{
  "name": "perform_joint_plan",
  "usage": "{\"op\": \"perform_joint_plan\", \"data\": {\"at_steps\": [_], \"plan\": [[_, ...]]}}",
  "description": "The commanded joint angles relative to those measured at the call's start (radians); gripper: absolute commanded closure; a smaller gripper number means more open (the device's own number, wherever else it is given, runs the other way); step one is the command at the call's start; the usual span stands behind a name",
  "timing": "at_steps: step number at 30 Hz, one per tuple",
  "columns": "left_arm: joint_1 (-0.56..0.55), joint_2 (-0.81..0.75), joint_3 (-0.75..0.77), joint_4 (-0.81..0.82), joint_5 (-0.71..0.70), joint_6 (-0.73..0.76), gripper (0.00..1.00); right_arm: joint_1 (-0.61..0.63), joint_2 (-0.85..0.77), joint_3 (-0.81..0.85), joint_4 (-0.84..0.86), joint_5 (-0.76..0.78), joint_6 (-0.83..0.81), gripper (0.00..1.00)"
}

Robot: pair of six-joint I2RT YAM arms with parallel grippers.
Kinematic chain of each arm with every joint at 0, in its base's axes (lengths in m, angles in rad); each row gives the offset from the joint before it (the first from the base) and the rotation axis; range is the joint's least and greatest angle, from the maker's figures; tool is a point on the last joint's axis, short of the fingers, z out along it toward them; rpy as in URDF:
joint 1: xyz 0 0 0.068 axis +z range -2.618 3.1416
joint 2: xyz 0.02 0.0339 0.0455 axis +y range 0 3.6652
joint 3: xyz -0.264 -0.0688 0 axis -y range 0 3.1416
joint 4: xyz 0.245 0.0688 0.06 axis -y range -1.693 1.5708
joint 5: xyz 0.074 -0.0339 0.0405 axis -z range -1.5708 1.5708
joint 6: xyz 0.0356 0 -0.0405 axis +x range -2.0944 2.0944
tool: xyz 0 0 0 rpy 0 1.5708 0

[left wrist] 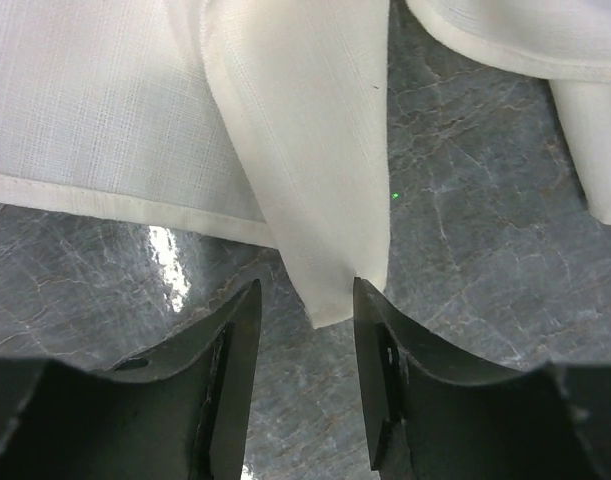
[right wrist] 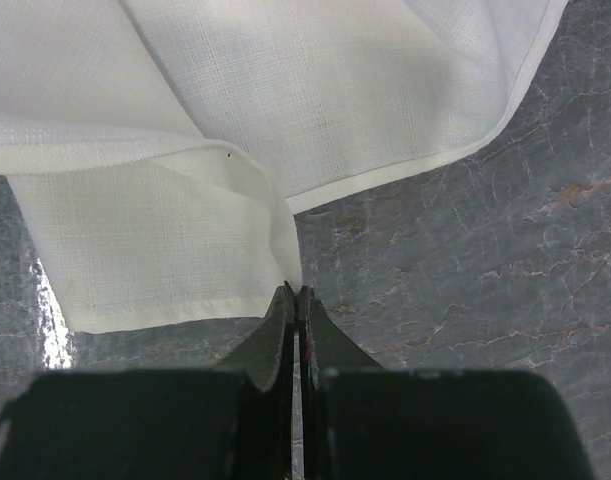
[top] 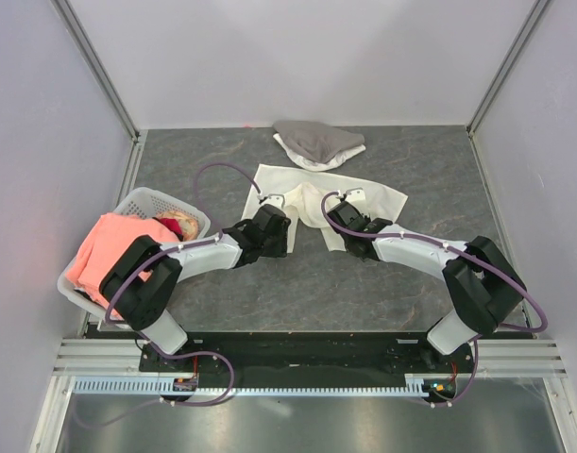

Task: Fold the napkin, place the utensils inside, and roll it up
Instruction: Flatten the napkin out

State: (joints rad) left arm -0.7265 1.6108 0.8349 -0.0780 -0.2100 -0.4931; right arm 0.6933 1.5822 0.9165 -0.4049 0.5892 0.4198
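The napkin [top: 302, 189] lies on the counter [top: 430, 160] toward the far middle, rumpled and not yet a clean fold: its far edge is spread wide, while two narrow flaps are drawn in toward me, one under each wrist. My right hand [right wrist: 294, 292] is pressed fully shut, and the hemmed corner of a doubled flap runs straight into its tips, so I judge that I have that corner pinched. I hold it there to keep one side of the cloth fixed while the other side is worked. My left hand [left wrist: 307, 290] stands half open, low over the counter, with the pointed end of the other flap lying between its fingers. The cloth's edge sits against the right finger and clear of the left one, so nothing is gripped on that side yet. The hand is placed to take that tip, which I would need in order to lift both corners together and lay the fold flat. I cannot find the utensils in any view. A grey-and-white heap [top: 316, 142] sits just beyond the napkin, and a basket [top: 137, 200] holding a pink cloth [top: 109, 247] stands at my left. I can read no brand, label or writing anywhere.
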Motion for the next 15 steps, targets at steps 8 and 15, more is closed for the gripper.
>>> {"op": "perform_joint_plan", "data": {"at_steps": [8, 15], "plan": [[0.032, 0.075, 0.018, 0.075, 0.02, -0.093, 0.59, -0.003, -0.048, -0.007, 0.009, -0.011, 0.013, 1.0], [0.032, 0.093, 0.006, 0.075, 0.05, -0.125, 0.7, -0.003, -0.062, -0.002, 0.008, -0.012, 0.013, 1.0]]}}
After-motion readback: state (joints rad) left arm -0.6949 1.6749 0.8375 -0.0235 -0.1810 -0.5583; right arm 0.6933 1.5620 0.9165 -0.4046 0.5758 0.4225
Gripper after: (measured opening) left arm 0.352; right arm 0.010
